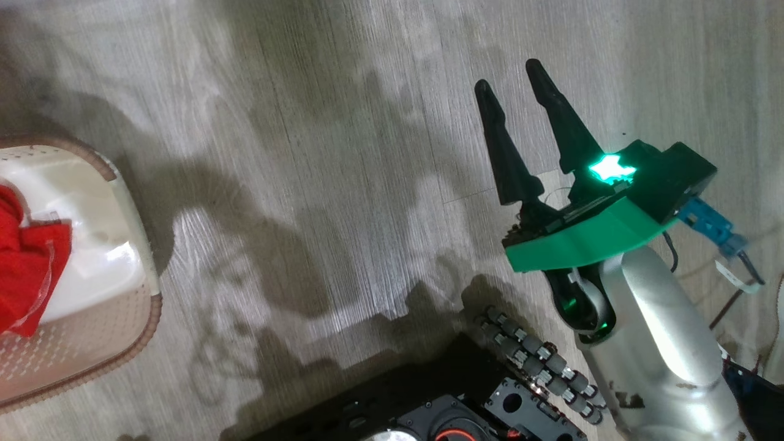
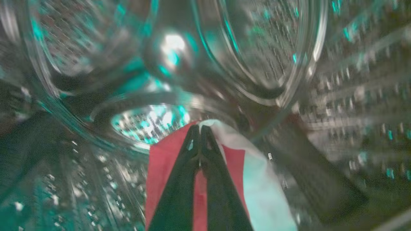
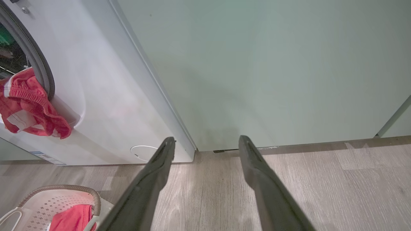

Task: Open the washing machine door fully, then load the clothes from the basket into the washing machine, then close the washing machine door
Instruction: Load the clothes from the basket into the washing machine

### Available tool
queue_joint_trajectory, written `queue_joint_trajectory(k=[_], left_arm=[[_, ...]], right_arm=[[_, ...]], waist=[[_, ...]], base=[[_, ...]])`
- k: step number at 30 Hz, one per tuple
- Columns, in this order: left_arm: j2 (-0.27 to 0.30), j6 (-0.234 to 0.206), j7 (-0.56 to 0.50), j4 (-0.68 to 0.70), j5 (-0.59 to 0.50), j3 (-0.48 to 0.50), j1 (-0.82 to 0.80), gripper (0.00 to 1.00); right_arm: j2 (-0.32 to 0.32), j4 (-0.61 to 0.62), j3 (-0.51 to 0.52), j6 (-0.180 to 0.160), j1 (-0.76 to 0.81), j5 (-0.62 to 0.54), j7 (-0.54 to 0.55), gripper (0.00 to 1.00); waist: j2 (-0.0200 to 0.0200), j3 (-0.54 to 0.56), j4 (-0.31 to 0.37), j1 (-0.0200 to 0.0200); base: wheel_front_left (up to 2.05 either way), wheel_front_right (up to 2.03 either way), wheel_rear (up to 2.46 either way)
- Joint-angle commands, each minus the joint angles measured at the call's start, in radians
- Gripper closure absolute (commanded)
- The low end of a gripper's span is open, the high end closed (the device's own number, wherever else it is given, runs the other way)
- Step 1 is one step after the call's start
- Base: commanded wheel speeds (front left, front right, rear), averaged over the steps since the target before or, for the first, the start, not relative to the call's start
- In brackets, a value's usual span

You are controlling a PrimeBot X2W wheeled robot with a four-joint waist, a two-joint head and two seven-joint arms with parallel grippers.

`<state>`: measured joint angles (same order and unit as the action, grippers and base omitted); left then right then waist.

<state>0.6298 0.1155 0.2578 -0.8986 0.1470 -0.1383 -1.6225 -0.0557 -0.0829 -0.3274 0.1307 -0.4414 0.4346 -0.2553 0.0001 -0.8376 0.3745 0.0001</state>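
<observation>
In the left wrist view my left gripper (image 2: 199, 128) is inside the steel drum (image 2: 353, 96) of the washing machine, shut on a red and white garment (image 2: 163, 166) that hangs below the fingers. The white washing machine (image 3: 106, 96) stands at the left of the right wrist view, with more red clothes (image 3: 29, 102) draped over the grey rim of its mouth. The cream basket (image 1: 156, 306) sits on the floor at the left and holds red clothes (image 1: 24, 263). My right gripper (image 1: 508, 76) hangs open over bare floor, nothing between its fingers. The washing machine door is out of view.
A pale green cabinet (image 3: 273, 64) stands right of the washer, down to the wood-look floor. A small round white flap (image 3: 141, 152) sits low on the washer's front. The basket (image 3: 57, 188) with red cloth (image 3: 70, 218) lies below the washer's mouth. My dark base (image 1: 429, 404) is at the bottom.
</observation>
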Motion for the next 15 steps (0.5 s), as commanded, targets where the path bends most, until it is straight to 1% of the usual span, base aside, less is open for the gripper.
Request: queue_joint_trajectory(k=[1,5,6,7,8,9,15], left_arm=[[0.038,0.007,0.004,-0.012,-0.021,-0.03,-0.025,1.0],[0.03,0.013,-0.003,-0.094,-0.026,-0.092,-0.05,1.0],[0.03,0.013,-0.003,-0.094,-0.026,-0.092,-0.05,1.0],[0.029,0.014,-0.002,-0.107,-0.023,-0.102,-0.059,0.76],[0.027,0.014,-0.002,-0.117,-0.018,-0.111,-0.066,0.23],[0.025,0.015,0.0,-0.131,-0.002,-0.123,-0.081,0.0],[0.023,0.015,0.003,-0.151,0.036,-0.161,-0.098,0.0]], right_arm=[[0.005,0.027,-0.02,0.0,0.014,0.013,-0.006,0.0],[0.005,0.027,-0.026,0.0,0.014,0.018,-0.006,0.0],[0.005,0.027,-0.026,0.0,0.014,0.018,-0.006,0.0],[0.005,0.027,-0.026,0.0,0.015,0.019,-0.006,0.0],[0.005,0.027,-0.026,0.0,0.015,0.021,-0.006,0.0],[0.005,0.025,-0.027,0.0,0.015,0.023,-0.006,0.0],[0.005,0.018,-0.025,0.0,0.013,0.025,-0.006,0.0]], waist=[[-0.0001,-0.005,0.005,-0.0001],[-0.0001,-0.01,0.014,-0.0001],[-0.0001,-0.01,0.014,-0.0001],[-0.0001,-0.011,0.016,-0.0001],[-0.0001,-0.011,0.017,-0.0001],[-0.0001,-0.011,0.019,-0.0001],[-0.0001,0.004,0.017,-0.0001]], base=[[0.0,0.0,0.0],[0.0,0.0,0.0],[0.0,0.0,0.0],[0.0,0.0,0.0],[0.0,0.0,0.0],[0.0,0.0,0.0],[0.0,0.0,0.0]])
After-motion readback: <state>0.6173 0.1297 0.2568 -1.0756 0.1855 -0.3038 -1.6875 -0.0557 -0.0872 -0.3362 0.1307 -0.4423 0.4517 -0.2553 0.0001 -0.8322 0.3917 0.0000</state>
